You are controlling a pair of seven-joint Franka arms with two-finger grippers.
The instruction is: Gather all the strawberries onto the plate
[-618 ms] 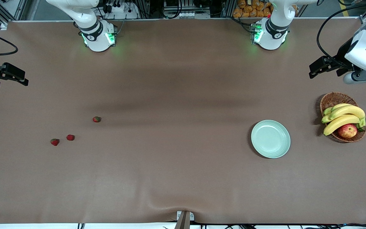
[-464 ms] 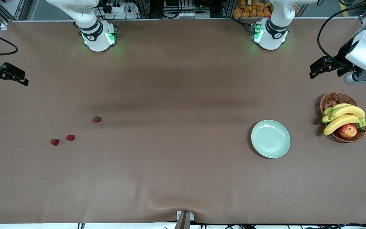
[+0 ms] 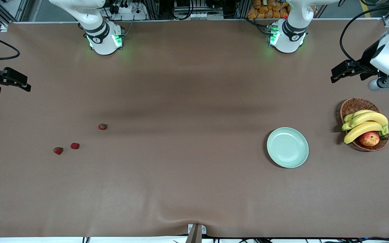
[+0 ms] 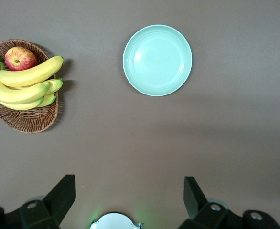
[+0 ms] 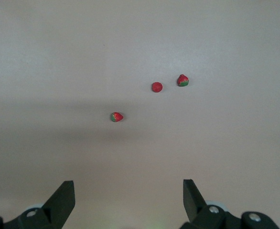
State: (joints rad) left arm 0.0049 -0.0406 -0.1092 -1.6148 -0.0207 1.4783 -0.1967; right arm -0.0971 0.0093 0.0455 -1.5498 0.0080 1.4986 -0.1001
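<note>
Starting with the front view, the three strawberries (image 3: pixel 103 126), (image 3: pixel 75 145), (image 3: pixel 58 150) lie toward the right arm's end of the surface (image 3: pixel 187 175), well apart from the empty plate (image 3: pixel 287 147), which sits near the basket (image 3: pixel 351 105) of bananas (image 3: pixel 365 123) and an apple (image 3: pixel 369 138). The right gripper (image 3: pixel 7 81) hangs at about nine o'clock, the left gripper (image 3: pixel 344 71) at about two o'clock; their jaws are hard to read here.

In the left wrist view, the left gripper's jaws stand wide apart and hold nothing, with the plate toward twelve o'clock and the basket at ten; this arm seems to wait.

In the right wrist view, the right gripper's jaws are likewise apart and empty, the berries clustered near twelve o'clock. No berry is collected yet; the first pick is probably next, calling for a descent over one tiny berry and a gentle close.
</note>
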